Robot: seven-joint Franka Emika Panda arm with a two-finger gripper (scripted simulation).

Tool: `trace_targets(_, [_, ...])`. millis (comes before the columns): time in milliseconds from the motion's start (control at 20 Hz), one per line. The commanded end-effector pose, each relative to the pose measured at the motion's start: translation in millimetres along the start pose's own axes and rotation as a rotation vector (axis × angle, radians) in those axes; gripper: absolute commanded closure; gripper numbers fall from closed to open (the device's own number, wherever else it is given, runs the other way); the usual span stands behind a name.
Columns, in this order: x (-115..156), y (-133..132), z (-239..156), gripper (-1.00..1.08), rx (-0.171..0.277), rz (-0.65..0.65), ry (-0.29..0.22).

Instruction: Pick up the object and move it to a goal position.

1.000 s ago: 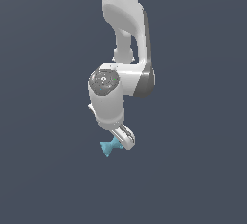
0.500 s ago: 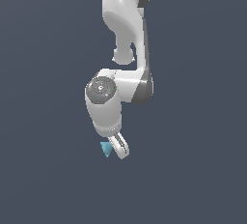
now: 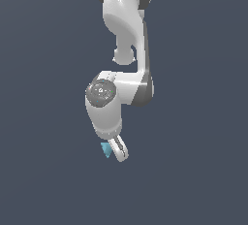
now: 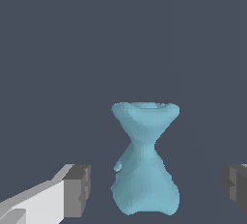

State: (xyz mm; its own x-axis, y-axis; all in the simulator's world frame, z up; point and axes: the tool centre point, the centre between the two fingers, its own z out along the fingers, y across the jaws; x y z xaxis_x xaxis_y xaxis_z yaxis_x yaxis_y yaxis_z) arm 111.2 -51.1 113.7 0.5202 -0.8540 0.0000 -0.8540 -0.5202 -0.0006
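The object is a small light-blue hourglass piece with faceted surfaces. In the wrist view it stands between my two dark finger pads, with a gap on each side. My gripper is open around it and does not touch it. In the exterior view the white hand points down and the object shows only as a small teal tip at the exterior view's left of the visible finger. The rest of it is hidden behind the gripper.
The white Franka arm comes down from the top of the exterior view. Around it there is only a plain dark grey-blue ground.
The hand has come down a little and turned around the object. More of the object is now hidden behind the fingers. The object itself has hardly moved.
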Motion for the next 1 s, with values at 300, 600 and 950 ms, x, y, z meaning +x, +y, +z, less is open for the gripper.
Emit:
trace_targets(300, [-0.4, 1.2, 38.6, -0.92, -0.001, 0.004, 0.000])
trace_targets(600, [-0.2, 0.6, 51.0, -0.92, -0.001, 0.005, 0.000])
trace_targets(950, [0.5, 0.1, 48.6, 1.08, -0.001, 0.005, 0.000])
